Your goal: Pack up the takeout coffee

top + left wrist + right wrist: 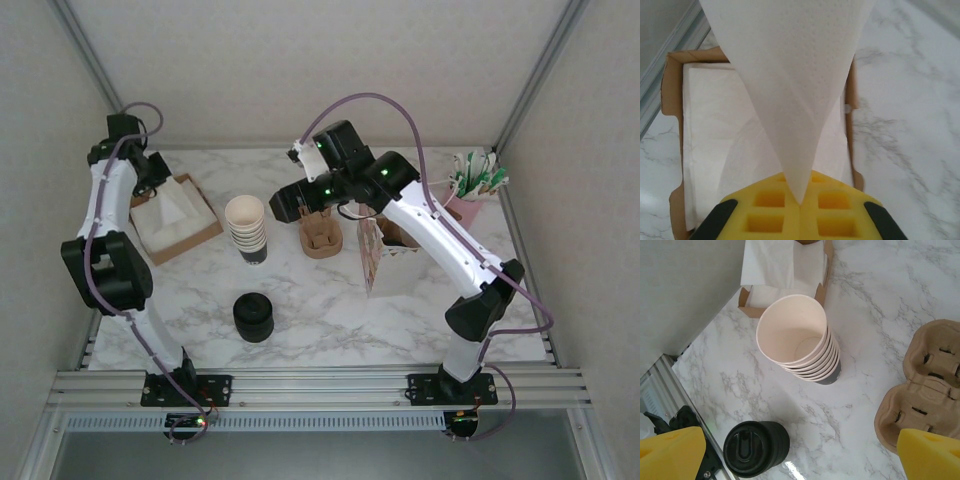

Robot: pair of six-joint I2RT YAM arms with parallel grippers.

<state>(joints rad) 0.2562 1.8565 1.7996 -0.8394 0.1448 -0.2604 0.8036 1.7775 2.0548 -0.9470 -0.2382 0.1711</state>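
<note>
At table centre the coffee seems not yet assembled: cups [247,228] stand stacked upright, lids [253,317] stacked nearer the bases. Nearer them, the right gripper [800,460] hangs wide and empty beside the carrier [322,238], cups to its left; the left gripper [800,210] pinches a napkin [790,75].

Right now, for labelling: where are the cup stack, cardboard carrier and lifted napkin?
cup stack [790,327], right wrist view, top cup's inside.
cardboard carrier [920,395], right wrist view, middle ridge.
lifted napkin [790,75], left wrist view, sheet's middle.
</note>
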